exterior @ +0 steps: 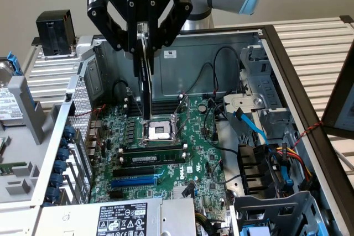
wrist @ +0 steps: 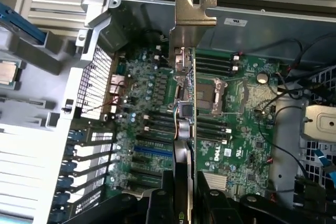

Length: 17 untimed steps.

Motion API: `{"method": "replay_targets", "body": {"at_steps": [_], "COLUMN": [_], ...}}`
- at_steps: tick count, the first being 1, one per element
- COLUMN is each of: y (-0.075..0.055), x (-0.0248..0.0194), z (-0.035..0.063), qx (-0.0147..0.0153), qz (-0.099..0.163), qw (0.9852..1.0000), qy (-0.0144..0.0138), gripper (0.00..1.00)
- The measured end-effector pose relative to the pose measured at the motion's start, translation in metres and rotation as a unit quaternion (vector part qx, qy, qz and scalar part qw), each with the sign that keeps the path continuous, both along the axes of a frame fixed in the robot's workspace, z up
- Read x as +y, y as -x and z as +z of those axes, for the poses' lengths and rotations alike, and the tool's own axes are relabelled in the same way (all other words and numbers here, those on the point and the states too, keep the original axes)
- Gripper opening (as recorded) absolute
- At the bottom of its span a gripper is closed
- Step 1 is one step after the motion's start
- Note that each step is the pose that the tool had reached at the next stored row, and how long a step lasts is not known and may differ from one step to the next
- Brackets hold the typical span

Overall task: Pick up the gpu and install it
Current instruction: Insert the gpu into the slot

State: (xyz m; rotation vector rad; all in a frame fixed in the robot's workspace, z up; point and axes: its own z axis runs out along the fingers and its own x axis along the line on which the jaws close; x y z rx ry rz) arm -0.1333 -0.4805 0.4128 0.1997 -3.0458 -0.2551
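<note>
Hanging upright from the gripper, which is clamped on its top edge, the gpu hovers over the motherboard, at twelve o'clock from the blue slot in the exterior view, probably so its lower edge can meet a slot squarely

"What colour is that motherboard?"
"Green, with a blue slot toward six o'clock in the exterior view."
"And the gpu?"
"Dark edge, silver bracket. The gripper is black."
"At three o'clock?"
"A blue cable, then red and yellow wires."
</note>
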Motion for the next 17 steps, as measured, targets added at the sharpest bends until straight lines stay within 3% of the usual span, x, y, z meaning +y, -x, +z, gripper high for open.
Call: {"method": "replay_targets", "body": {"at_steps": [4, 8, 12, 17], "y": [0.0, 0.0, 0.0, 0.0], "x": [0.0, 0.0, 0.0, 0.0], "z": [-0.0018, -0.0034, -0.0048, -0.0054], "qx": [-0.0026, -0.0051, -0.0074, -0.01], "qz": [0.037, 0.073, 0.11, 0.154], "qw": [0.9993, 0.9973, 0.9939, 0.988], "qy": [0.0, 0.0, -0.0001, -0.0001], "gripper": [0.27, 0.27, 0.27, 0.27]}}
